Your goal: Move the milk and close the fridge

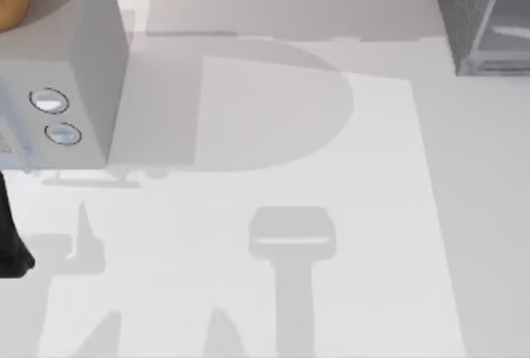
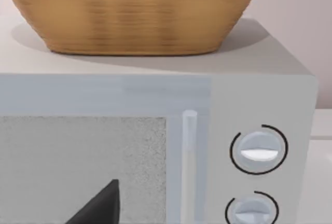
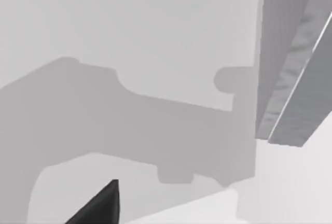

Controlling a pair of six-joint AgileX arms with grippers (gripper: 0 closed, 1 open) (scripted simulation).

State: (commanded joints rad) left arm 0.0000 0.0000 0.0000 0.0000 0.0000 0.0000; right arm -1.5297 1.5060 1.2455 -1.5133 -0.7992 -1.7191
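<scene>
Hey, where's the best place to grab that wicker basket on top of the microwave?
Probably pinch the basket wall near its top, coming from above: its sides flare outward going up, likely too wide to span, and it sits upright on the microwave.

Left arm (image 1: 12,246): matte black, smooth casing. Both wrist views: one black, pointed, wedge-shaped fingertip (image 2: 101,206) each (image 3: 101,206).

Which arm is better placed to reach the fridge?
Probably the right: the fridge stands at the table's right, and the right wrist view looks at it, while the left wrist view faces the box with dials.
</scene>
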